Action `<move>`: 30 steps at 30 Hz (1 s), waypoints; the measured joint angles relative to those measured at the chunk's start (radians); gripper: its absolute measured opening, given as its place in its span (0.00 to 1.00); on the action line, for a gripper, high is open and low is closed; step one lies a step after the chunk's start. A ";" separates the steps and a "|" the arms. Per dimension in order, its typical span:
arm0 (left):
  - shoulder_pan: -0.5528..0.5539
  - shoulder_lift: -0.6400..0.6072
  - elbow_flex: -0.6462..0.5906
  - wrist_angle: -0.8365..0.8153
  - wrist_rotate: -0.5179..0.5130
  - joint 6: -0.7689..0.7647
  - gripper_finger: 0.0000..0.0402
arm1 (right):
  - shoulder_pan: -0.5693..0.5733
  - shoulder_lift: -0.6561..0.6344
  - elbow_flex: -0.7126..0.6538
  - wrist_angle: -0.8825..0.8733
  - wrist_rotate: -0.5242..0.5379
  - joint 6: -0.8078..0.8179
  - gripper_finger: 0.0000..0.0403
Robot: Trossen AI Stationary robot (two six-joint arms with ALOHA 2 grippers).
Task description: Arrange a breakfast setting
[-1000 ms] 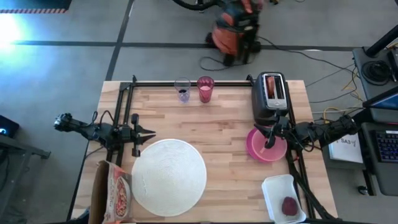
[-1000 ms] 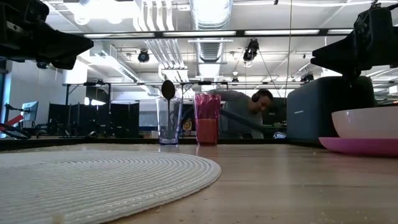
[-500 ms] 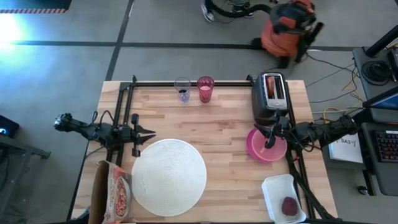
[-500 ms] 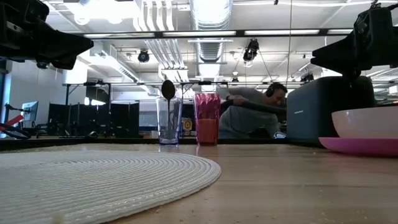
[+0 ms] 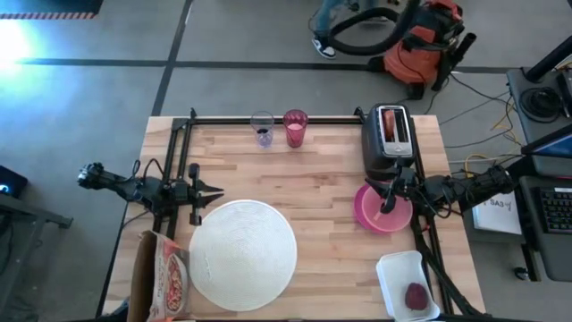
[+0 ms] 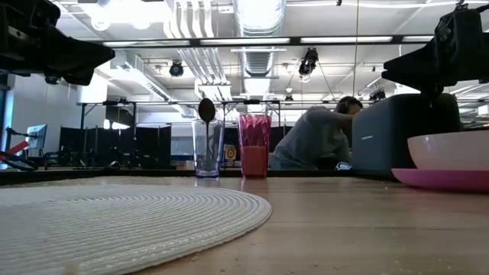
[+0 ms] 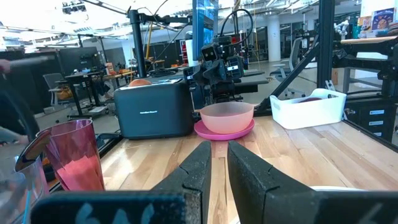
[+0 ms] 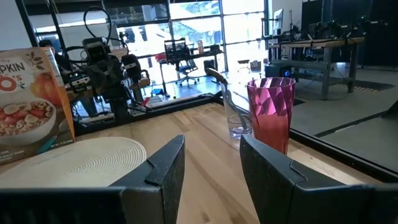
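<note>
A big white round disc (image 5: pixel 241 255) lies flat at the table's near left. The magenta plate (image 5: pixel 368 217) carries the translucent pink bowl (image 7: pixel 227 116) at the right. The pink tumbler (image 5: pixel 296 129) stands at the far edge beside a clear glass (image 5: pixel 262 130) holding the spoon (image 6: pixel 206 111). Round toasted bread (image 5: pixel 391 120) sticks out of the black toaster (image 5: pixel 391 134). A small dark-red fruit (image 5: pixel 416 296) lies in a white tray (image 5: pixel 393 268). My left gripper (image 5: pixel 218 190) waits shut at the left edge, level. My right gripper (image 5: pixel 386 202) hovers open, high above the bowl.
A cereal box (image 5: pixel 165 277) stands at the near left corner beside the disc. Bare wood stretches across the table's middle (image 5: pixel 322 192). Beyond the far edge a person (image 6: pixel 317 137) bends over an orange vacuum (image 5: pixel 420 40).
Both arms and all things on the table have kept still. Beyond the far edge, the person and the orange vacuum have gone toward the right.
</note>
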 joint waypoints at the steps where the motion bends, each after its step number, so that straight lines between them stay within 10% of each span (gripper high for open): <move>1: 0.000 0.000 0.000 0.000 0.000 0.000 0.09 | 0.000 0.000 0.000 0.000 0.000 -0.001 0.36; 12: 0.000 0.000 0.000 0.021 -0.002 0.055 0.09 | 0.000 0.000 0.000 0.000 0.000 0.000 0.36; 19: 0.000 0.014 0.002 0.317 -0.151 0.084 0.09 | 0.000 0.000 0.000 0.000 0.000 -0.001 0.36; 30: 0.000 0.215 0.176 0.084 -0.267 -0.021 0.09 | 0.000 0.000 0.000 0.000 0.000 0.000 0.36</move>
